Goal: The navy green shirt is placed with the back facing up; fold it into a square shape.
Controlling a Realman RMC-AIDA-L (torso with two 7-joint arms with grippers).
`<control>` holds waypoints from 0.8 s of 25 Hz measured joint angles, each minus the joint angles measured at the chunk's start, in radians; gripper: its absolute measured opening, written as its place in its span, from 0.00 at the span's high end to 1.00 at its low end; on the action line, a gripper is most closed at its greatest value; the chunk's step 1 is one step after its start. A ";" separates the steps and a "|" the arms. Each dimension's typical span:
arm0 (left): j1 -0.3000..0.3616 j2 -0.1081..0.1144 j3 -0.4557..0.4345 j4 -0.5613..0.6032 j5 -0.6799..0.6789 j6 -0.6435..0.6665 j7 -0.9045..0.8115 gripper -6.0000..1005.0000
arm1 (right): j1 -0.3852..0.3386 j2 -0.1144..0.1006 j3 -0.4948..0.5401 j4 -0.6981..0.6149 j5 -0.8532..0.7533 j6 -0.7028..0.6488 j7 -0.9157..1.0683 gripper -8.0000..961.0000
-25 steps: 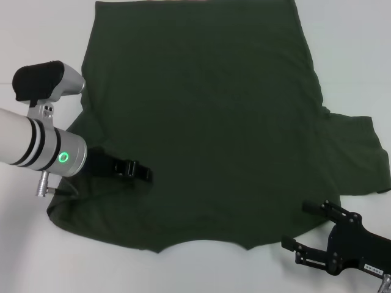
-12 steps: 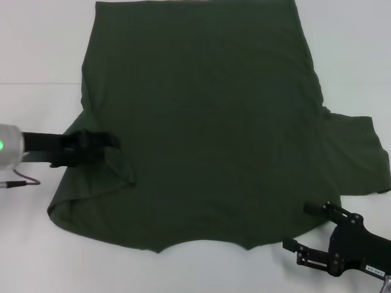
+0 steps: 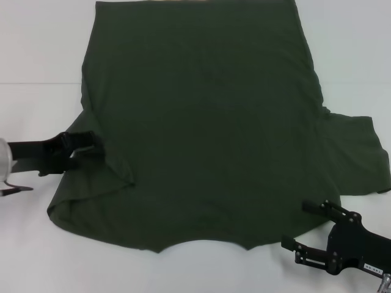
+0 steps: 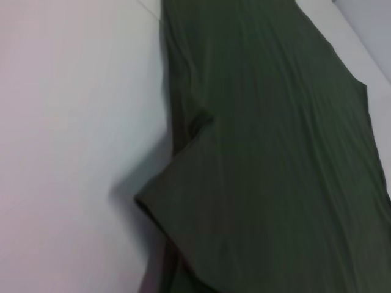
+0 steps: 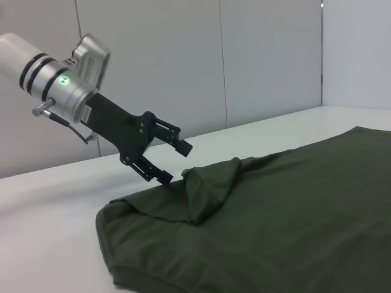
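1. The navy green shirt (image 3: 201,128) lies spread on the white bench (image 3: 36,43), neckline toward me. Its left sleeve is folded in over the body, with a raised crease.
2. My left gripper (image 3: 85,146) sits at that folded sleeve's outer edge, fingers apart, holding nothing; the right wrist view confirms the gap.
3. My right gripper (image 3: 308,229) hangs near the shirt's near right corner, fingers apart, empty.
4. The right sleeve lies spread flat, not yet folded.
5. Judgement: the sleeve fold is laid but lumpy. To do this step well, I should keep the left gripper clear of the cloth and match the right fold's line.
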 joint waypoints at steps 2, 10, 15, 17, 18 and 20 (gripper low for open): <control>-0.010 -0.003 0.005 -0.020 0.000 -0.020 -0.002 0.12 | -0.002 0.001 0.000 0.000 0.000 0.001 0.000 0.04; -0.040 -0.010 0.008 -0.077 -0.001 -0.096 -0.003 0.13 | -0.008 0.001 0.001 0.000 0.000 0.003 0.000 0.04; -0.045 -0.012 0.005 -0.082 -0.018 -0.118 -0.005 0.13 | -0.008 0.001 0.001 0.000 -0.001 0.003 0.000 0.04; -0.045 -0.012 0.005 -0.082 -0.026 -0.127 -0.005 0.13 | -0.009 0.001 0.001 0.000 -0.002 0.003 0.000 0.04; -0.045 -0.012 0.006 -0.083 -0.026 -0.133 -0.005 0.13 | -0.009 0.001 0.001 0.000 -0.003 0.003 0.000 0.04; -0.046 -0.012 0.007 -0.089 -0.026 -0.141 -0.005 0.13 | -0.009 0.001 0.000 0.000 -0.004 0.003 0.000 0.04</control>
